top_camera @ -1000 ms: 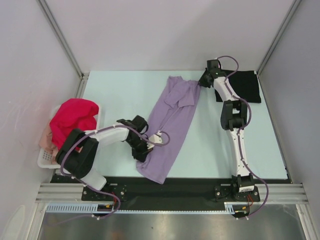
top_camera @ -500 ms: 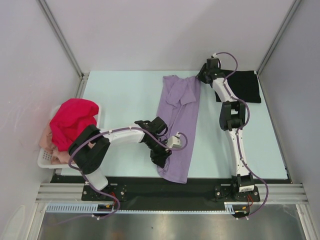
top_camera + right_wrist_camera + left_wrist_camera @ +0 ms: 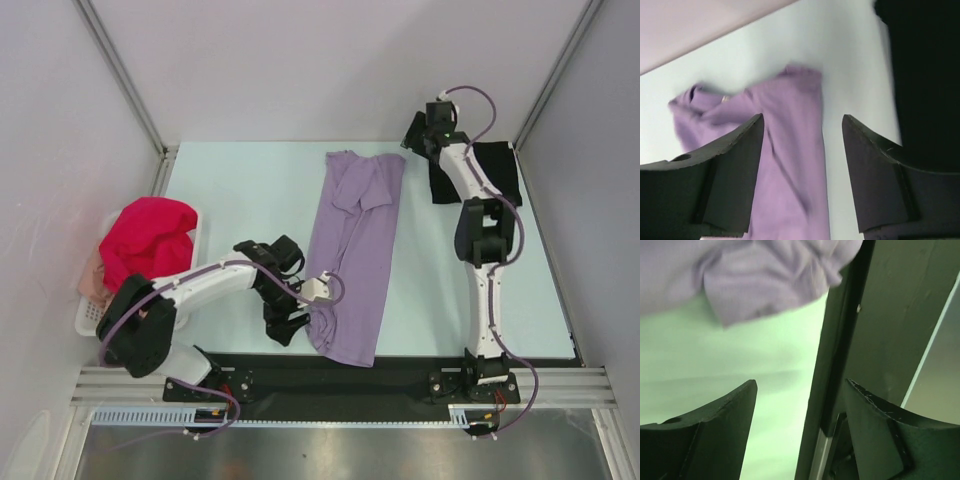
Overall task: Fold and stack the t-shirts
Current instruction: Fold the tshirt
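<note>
The lavender t-shirt [image 3: 356, 250] lies as a long narrow strip down the middle of the table, its near end at the front edge. My left gripper [image 3: 284, 326] is open just left of that near end, touching nothing; in the left wrist view the lavender t-shirt [image 3: 765, 280] lies beyond the left gripper [image 3: 800, 382]. My right gripper [image 3: 414, 134] is open, above and behind the shirt's far right corner. In the right wrist view the lavender t-shirt [image 3: 785, 150] lies below the right gripper [image 3: 802, 117]. A black folded t-shirt [image 3: 492, 172] lies at the back right. A magenta-red t-shirt [image 3: 148, 238] tops a peach-pink one [image 3: 94, 282].
A white plastic basket [image 3: 90, 316] at the left edge holds the magenta-red and peach-pink shirts. The black front rail [image 3: 400, 370] runs along the near table edge, also seen as a dark front rail [image 3: 880, 310] by the left wrist. Grey walls close the sides and back.
Both grippers opened and let go of the lavender shirt, which now lies straighter and further right. The left gripper drew back to the left; the right one moved up and back.
</note>
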Robot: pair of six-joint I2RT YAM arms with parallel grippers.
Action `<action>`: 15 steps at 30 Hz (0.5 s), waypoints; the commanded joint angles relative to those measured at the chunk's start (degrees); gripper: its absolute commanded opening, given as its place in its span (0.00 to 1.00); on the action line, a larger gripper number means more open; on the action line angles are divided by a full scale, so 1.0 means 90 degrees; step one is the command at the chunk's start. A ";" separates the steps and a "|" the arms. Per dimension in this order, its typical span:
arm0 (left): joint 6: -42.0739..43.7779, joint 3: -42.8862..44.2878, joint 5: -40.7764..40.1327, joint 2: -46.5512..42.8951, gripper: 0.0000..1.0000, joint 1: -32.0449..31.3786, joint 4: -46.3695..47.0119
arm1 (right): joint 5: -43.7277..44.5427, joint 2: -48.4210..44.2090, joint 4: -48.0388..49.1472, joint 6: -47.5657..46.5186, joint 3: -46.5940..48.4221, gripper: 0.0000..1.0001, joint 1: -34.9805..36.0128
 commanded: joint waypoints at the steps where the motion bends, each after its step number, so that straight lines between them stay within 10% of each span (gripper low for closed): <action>1: 0.0275 -0.0321 -0.0673 -0.0560 0.75 0.0106 -0.0356 | 0.0377 -0.2057 -0.0414 -0.0138 -0.1291 0.67 0.0088; 15: -0.0907 -0.0752 -0.1749 -0.1704 0.76 0.0507 0.1471 | -0.0286 -0.7293 -0.1176 0.1531 -0.8774 0.64 0.2301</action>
